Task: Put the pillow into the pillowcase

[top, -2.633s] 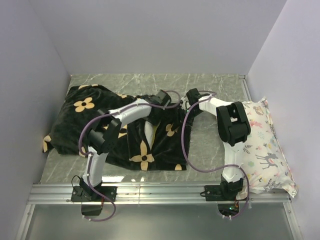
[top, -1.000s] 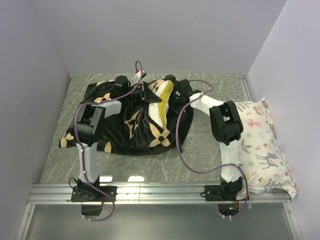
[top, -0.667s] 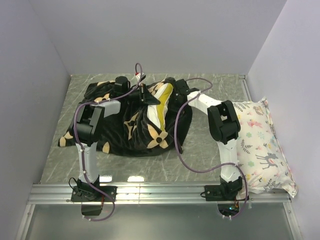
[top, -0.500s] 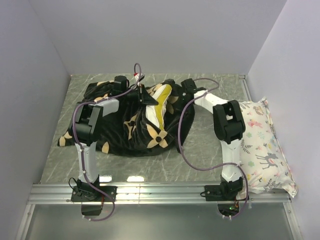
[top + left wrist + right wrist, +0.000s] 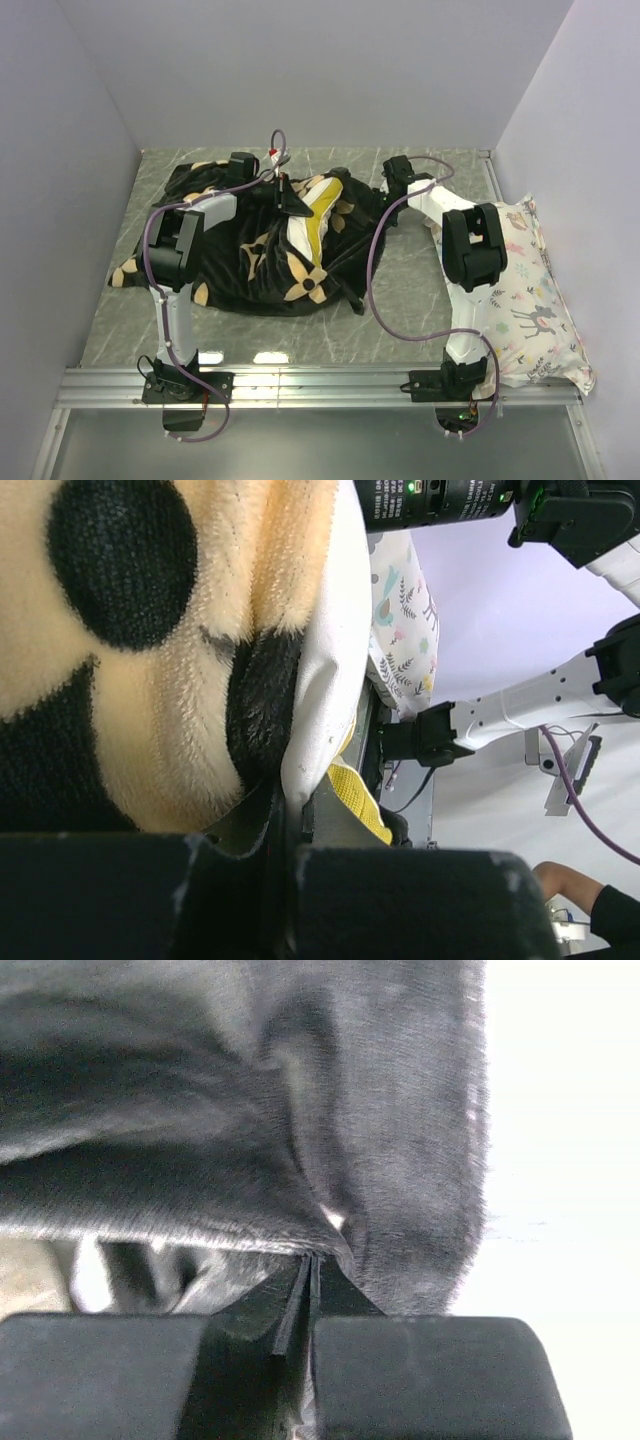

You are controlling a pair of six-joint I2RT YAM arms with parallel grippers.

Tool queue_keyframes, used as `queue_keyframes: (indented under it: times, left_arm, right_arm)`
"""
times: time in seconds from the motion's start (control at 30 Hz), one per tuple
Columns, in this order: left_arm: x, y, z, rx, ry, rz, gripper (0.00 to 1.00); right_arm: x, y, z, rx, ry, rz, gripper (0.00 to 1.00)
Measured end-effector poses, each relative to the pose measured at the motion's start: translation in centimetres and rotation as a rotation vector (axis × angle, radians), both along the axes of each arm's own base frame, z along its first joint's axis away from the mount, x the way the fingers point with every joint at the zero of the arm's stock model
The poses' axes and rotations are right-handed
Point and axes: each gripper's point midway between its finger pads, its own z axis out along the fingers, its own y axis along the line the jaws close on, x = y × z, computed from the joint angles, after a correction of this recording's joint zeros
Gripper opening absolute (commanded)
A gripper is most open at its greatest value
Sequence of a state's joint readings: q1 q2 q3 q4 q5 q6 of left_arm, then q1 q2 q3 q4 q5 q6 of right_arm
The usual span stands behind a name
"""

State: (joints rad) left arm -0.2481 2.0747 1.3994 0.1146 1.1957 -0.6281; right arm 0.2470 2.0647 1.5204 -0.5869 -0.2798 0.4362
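Observation:
The black plush pillowcase [image 5: 240,255] with tan flowers lies bunched at the middle left of the table. The white pillow [image 5: 312,215] with its yellow band shows through the case's opening at the back. My left gripper [image 5: 287,197] is shut on the case's edge; in the left wrist view [image 5: 285,825] the furry pillowcase [image 5: 130,660], white pillow fabric [image 5: 325,680] and the yellow band [image 5: 362,802] crowd the jaws. My right gripper [image 5: 392,180] is shut on black pillowcase plush [image 5: 250,1140] at the opening's right side, with its closed jaws [image 5: 310,1275] pinching a fold.
A deer-print pillow [image 5: 525,290] lies along the right wall, behind my right arm; it also shows in the left wrist view [image 5: 400,630]. Grey walls close the back and both sides. A metal rail [image 5: 320,385] runs along the near edge. A person's hand [image 5: 570,885] shows at the edge.
My left gripper raised the case's opening to the back, baring more of the pillow's yellow band. Over the last second my right gripper has pulled its edge to the right, widening the opening.

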Motion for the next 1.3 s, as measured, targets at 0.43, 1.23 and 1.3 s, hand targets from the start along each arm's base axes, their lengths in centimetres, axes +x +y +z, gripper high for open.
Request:
queue_keyframes:
  times: [0.43,1.23,1.3]
  left_arm:
    - [0.3,0.4,0.8,-0.04,0.042,0.016,0.0]
    - [0.9,1.7,-0.9,0.013,0.052,0.07,0.01]
    - [0.3,2.2,-1.6,0.047,0.039,0.05,0.0]
  right_arm:
    - [-3.3,11.7,3.8,0.196,-0.097,0.211,0.7]
    - [-2.8,11.9,-1.7,0.058,-0.057,0.193,0.0]
    - [-2.8,9.9,-1.6,0.09,-0.028,0.169,0.0]
